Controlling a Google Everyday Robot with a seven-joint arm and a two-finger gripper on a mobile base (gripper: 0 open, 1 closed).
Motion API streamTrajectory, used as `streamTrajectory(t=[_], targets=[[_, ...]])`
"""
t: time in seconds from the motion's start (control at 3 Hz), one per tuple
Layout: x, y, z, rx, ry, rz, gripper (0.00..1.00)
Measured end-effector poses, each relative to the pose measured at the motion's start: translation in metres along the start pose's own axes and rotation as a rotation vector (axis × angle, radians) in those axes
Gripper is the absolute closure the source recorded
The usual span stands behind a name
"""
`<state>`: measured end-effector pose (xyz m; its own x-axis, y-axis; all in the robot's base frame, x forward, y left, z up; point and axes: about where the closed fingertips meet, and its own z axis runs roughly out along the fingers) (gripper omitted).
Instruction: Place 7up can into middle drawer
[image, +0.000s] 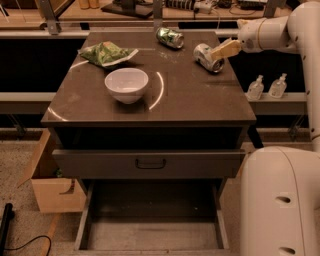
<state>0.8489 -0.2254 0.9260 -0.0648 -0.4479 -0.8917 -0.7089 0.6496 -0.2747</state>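
Note:
The 7up can (207, 57), silvery and dented, lies on its side on the dark cabinet top (190, 100) near the back right. My gripper (225, 49) reaches in from the right and is near the can's right end, well above the tabletop. The middle drawer (150, 234) is pulled open at the bottom of the cabinet, and its flat floor is bare.
A darker green can (170, 37) lies at the back centre. A white bowl (126, 84) and a green chip bag (106, 52) sit on the left. A closed drawer front with a black loop handle (150, 163) is above the open drawer. A cardboard box (50, 190) stands on the left floor and my base (280, 200) on the right.

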Motion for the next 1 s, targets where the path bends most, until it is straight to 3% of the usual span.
streamTrajectory(t=[1.0], targets=[[0.042,0.032,0.030,-0.053,0.131,0.047,0.00]])
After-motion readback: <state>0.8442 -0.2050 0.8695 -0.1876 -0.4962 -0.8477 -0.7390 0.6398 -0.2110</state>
